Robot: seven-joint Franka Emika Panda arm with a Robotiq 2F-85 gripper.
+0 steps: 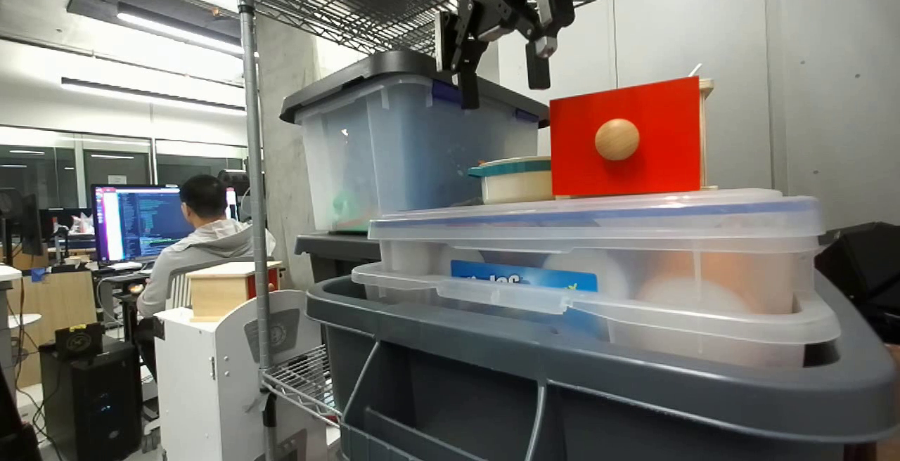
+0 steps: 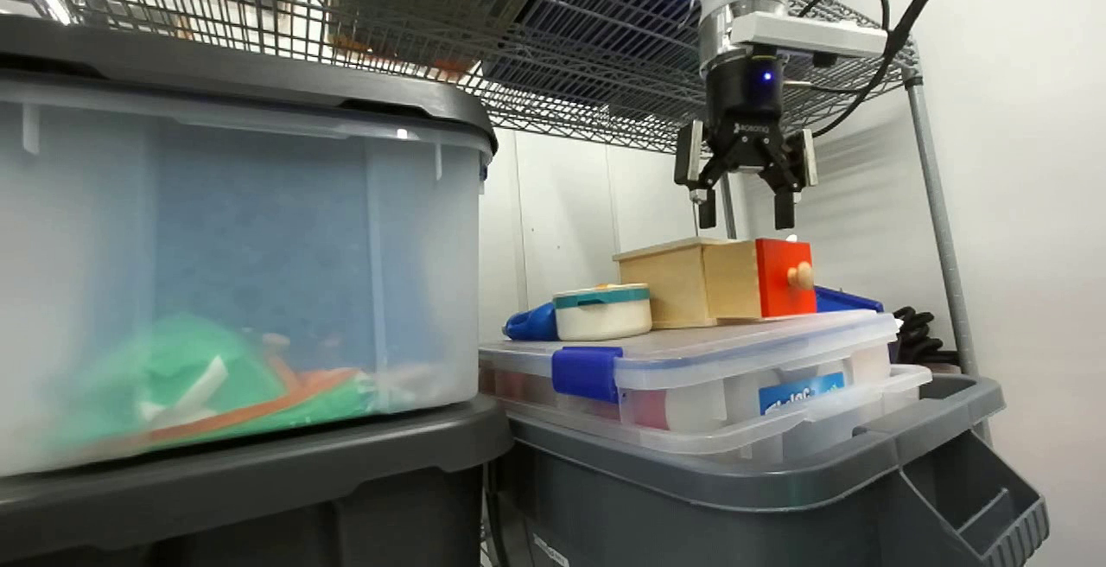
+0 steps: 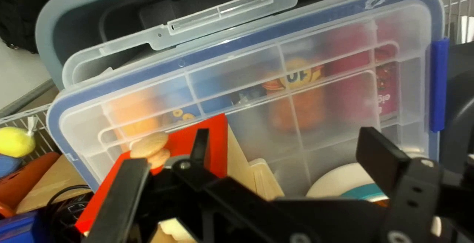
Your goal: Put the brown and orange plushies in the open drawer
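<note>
My hand is spread wide, with two black fingers pointing down and a big gap between them. It hangs near the drawer, which sticks part way out of a wooden box. The drawer has a flat, bright red front and a round knob of smooth, pale wood. Its side is plain wood too, light like straw. The box sits on a clear plastic bin, just beside a white tub with a blue-green edge. In the wrist view, a cream and tan bit shows past my fingers, behind the red front, mostly hidden. I cannot tell if that is the brown plushie, or where the orange plushie is.
</note>
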